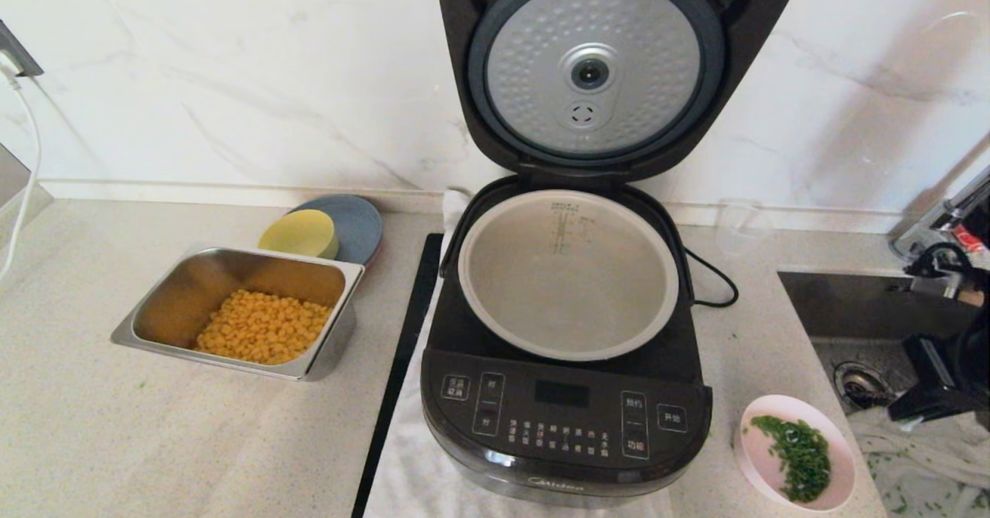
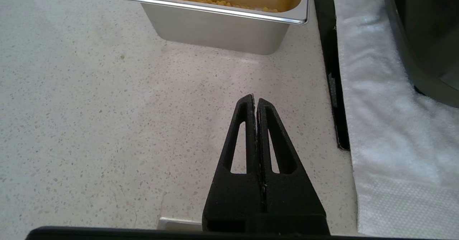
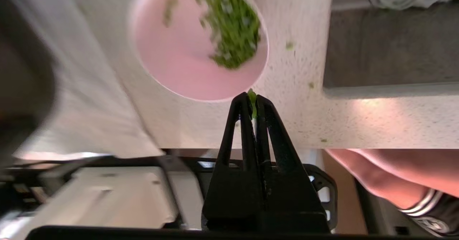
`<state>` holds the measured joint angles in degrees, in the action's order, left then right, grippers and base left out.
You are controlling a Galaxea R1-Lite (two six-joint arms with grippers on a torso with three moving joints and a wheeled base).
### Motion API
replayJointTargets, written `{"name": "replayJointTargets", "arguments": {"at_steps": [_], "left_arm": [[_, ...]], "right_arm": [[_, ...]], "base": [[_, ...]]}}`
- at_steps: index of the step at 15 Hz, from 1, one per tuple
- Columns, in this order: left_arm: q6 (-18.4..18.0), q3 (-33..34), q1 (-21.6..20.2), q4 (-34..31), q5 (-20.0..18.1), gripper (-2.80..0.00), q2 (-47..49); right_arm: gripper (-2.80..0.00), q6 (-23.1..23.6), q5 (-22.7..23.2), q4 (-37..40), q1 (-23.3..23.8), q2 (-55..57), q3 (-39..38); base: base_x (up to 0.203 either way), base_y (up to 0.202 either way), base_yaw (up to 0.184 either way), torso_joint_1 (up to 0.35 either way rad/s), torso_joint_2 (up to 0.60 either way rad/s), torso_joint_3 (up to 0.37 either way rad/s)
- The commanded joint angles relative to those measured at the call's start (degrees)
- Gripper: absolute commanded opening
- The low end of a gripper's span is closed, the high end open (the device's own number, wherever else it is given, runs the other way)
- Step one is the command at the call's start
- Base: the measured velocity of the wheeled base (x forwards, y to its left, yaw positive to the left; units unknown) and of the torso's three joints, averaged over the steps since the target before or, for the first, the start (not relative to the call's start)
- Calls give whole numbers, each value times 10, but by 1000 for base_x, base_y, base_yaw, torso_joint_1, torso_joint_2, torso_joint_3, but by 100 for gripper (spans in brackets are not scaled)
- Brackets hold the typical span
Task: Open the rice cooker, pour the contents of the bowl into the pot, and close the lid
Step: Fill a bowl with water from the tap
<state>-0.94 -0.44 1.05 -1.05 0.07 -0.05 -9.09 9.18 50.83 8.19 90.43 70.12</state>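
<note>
My landmark is the large glossy black boxy rice cooker (image 1: pixel 568 394), standing on a white cloth with its hinged black lid (image 1: pixel 595 69) already swung upright against the wall, dimpled silver underside facing me. Inside it the round light-grey inner pot (image 1: pixel 568 274) sits open and, as far as I can see, empty. Left of the cooker, well apart, is a rectangular steel tray of yellow corn (image 1: pixel 325 352), and behind that a small yellow bowl (image 1: pixel 300 233) on a grey-blue plate; neither is my target, and drifting that way would be one mistake. The small shallow pale-pink bowl (image 1: pixel 754 448) of chopped green herb rests on the counter just beside the cooker's front right corner, close to the counter edge and the sink. My right gripper (image 3: pixel 252 98) hovers near that bowl's rim with its fingers pressed together and a fleck of green stuck between the tips. If I go down closed, I judge I would shove the light bowl toward the edge or tip it. A thin rim grip could also slip while tilting, scattering herb over the button panel. My left gripper (image 2: pixel 254 100) is parked left of the cooker, fingers together, holding nothing.
</note>
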Motion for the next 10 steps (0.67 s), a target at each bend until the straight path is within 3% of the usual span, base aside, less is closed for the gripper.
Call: {"name": "replayJointTargets", "arguments": {"at_steps": [1, 4, 10], "left_arm": [[0, 0, 0, 0, 0, -280, -1], [0, 0, 0, 0, 0, -280, -1], [0, 0, 0, 0, 0, -280, -1]], "right_arm": [[0, 1, -19, -58, -16, -28, -102], [0, 3, -34, -176, -27, -29, -194], [0, 1, -31, -265, -4, 11, -213]], "base": [[0, 0, 0, 0, 0, 0], [0, 0, 0, 0, 0, 0], [0, 0, 0, 0, 0, 0]]}}
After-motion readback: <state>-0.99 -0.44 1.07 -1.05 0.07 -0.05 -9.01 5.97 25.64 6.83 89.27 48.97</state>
